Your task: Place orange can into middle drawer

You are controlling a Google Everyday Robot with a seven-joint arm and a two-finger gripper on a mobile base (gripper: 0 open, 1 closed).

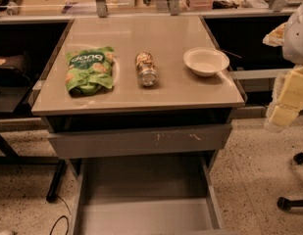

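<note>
Nearest us, below the bench [156, 94], the middle drawer [141, 218] stands pulled out, its grey floor bare. Just above it, under the bench top, is a shut drawer front [116, 141] with whitish scratches. On the bench the orange can [146, 68] lies on its side at mid-width, silver end toward us, between a green snack bag [90, 70] and a white bowl [206, 61]. The gripper [288, 99] hangs off the bench's right edge, well apart from the can; it is fully open.
</note>
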